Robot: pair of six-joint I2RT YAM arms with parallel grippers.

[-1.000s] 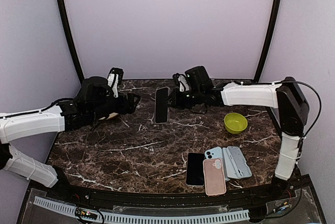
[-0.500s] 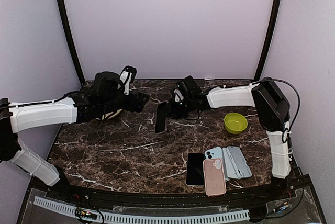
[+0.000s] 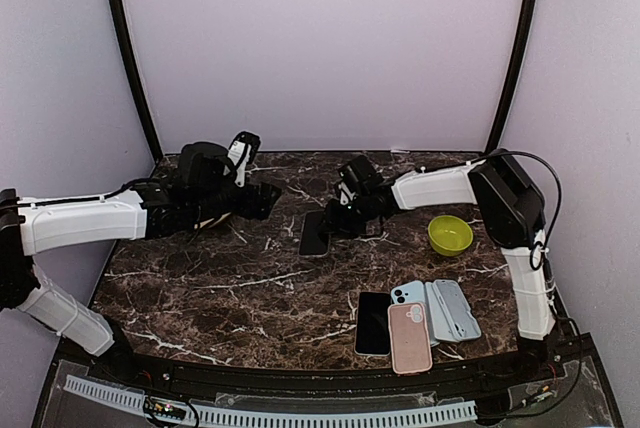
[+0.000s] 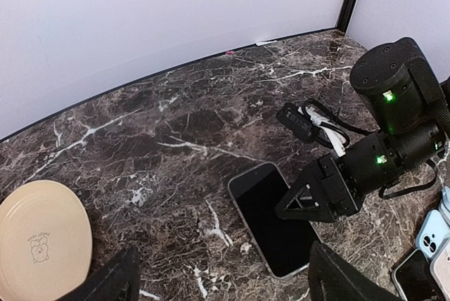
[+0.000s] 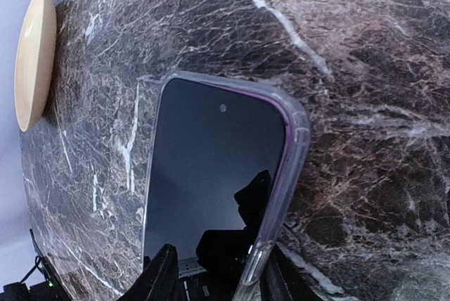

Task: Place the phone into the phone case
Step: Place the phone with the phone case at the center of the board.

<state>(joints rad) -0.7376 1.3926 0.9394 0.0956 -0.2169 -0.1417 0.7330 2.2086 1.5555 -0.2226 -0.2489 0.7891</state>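
Right end effector at one cased phone; one bowl, one plate.

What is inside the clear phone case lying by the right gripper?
A dark-screened phone, face up, fills the clear purple-tinted case on the dark marble table. The right gripper covers one end, so the seating there cannot be seen.

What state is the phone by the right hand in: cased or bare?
Cased. A clear, purple-edged case wraps the visible rim of the phone as it lies flat, screen up, on the table.
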